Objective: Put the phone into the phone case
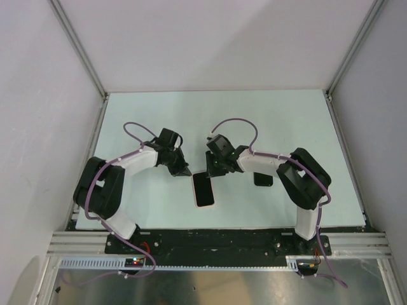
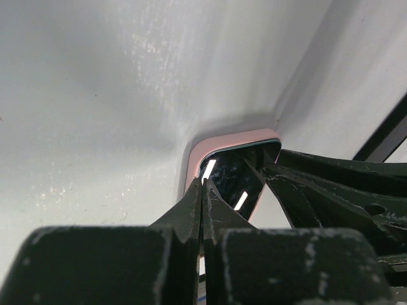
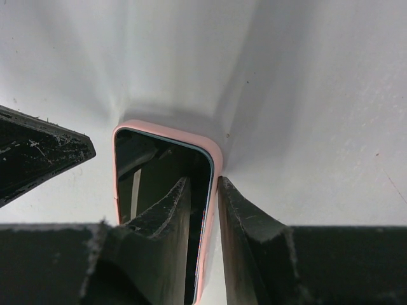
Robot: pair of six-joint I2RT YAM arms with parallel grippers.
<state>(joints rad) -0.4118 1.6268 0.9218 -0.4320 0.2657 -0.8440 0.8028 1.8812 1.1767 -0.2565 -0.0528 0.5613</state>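
Observation:
The black phone (image 1: 204,190) lies screen up inside the pink phone case (image 1: 195,190) on the table between the two arms. My left gripper (image 1: 186,171) is shut and empty, with its tips resting at the phone's far left corner. In the left wrist view my left gripper (image 2: 202,182) touches the screen (image 2: 232,175) just inside the pink rim (image 2: 236,136). My right gripper (image 1: 212,171) straddles the far right edge. In the right wrist view my right gripper (image 3: 204,182) has one finger on the screen (image 3: 149,168) and the other outside the pink rim (image 3: 166,131), closed narrowly on that edge.
A small black object (image 1: 263,180) lies on the table under the right forearm. The pale table (image 1: 267,121) is enclosed by white walls and metal corner posts (image 1: 79,47). A black mounting rail (image 1: 216,240) runs along the near edge.

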